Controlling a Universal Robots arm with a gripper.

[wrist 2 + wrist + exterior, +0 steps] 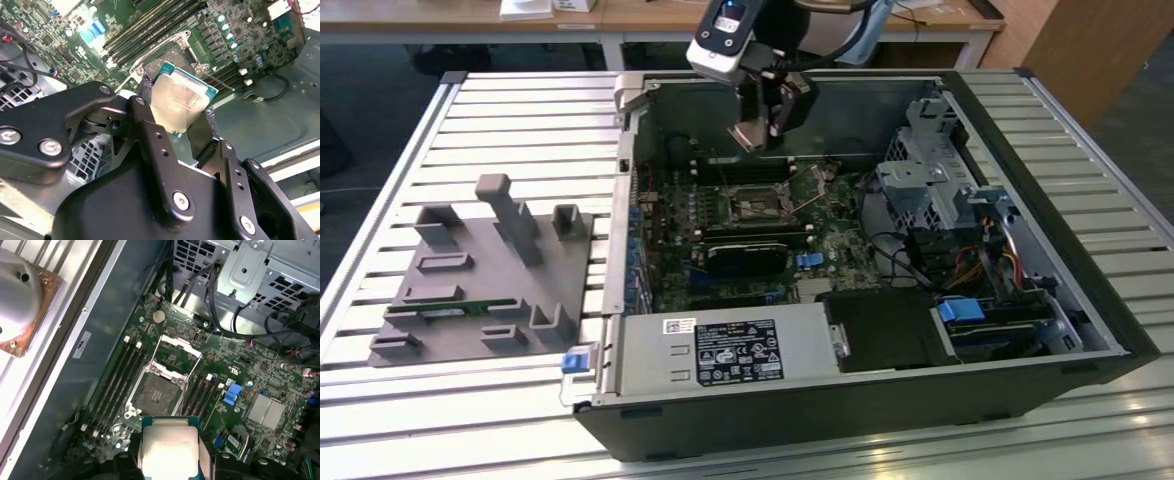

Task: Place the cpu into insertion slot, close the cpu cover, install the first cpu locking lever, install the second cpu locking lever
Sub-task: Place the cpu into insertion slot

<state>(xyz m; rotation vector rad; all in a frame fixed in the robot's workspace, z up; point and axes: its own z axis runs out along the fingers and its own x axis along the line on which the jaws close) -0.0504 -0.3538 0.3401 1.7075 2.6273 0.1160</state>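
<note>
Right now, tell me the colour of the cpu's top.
Silver-grey; the cpu shows best in the second wrist view.

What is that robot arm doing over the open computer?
The black gripper holds the cpu, a small flat square chip with a silver-grey top, above the open computer case. The insertion slot, a square socket with a dark centre on the green motherboard, is empty, and its thin silver cpu cover stands open.
</note>
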